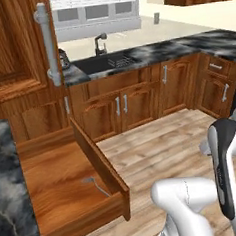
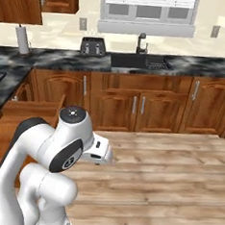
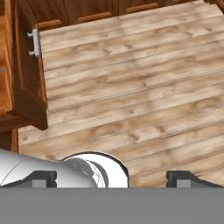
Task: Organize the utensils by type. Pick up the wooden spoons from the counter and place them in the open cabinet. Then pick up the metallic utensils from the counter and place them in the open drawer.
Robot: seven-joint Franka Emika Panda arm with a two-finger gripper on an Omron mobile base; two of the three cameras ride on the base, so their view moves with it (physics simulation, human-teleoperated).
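Observation:
The open drawer (image 1: 54, 180) of reddish-brown wood juts out from under the marbled black counter (image 1: 8, 194). A thin grey metallic utensil (image 1: 95, 185) with a bent end lies on the drawer's bottom near its front right corner. My gripper (image 3: 114, 179) is open, its two dark fingertips (image 3: 41, 178) wide apart with nothing between them. It points down at the plank floor, to the right of the drawer front (image 3: 27, 74) and apart from it. The white hand (image 2: 99, 152) hangs higher than the drawer (image 2: 25, 110), off to its side. The wooden spoons and the open cabinet are out of view.
A sink (image 2: 138, 61) with a faucet is set in the far counter (image 2: 66, 58), with a toaster (image 2: 92, 46) and a paper towel roll (image 2: 23, 39) to its left. Shut cabinet doors (image 1: 119, 107) line the far side. A tall wood panel with a long handle (image 1: 46, 43) stands left.

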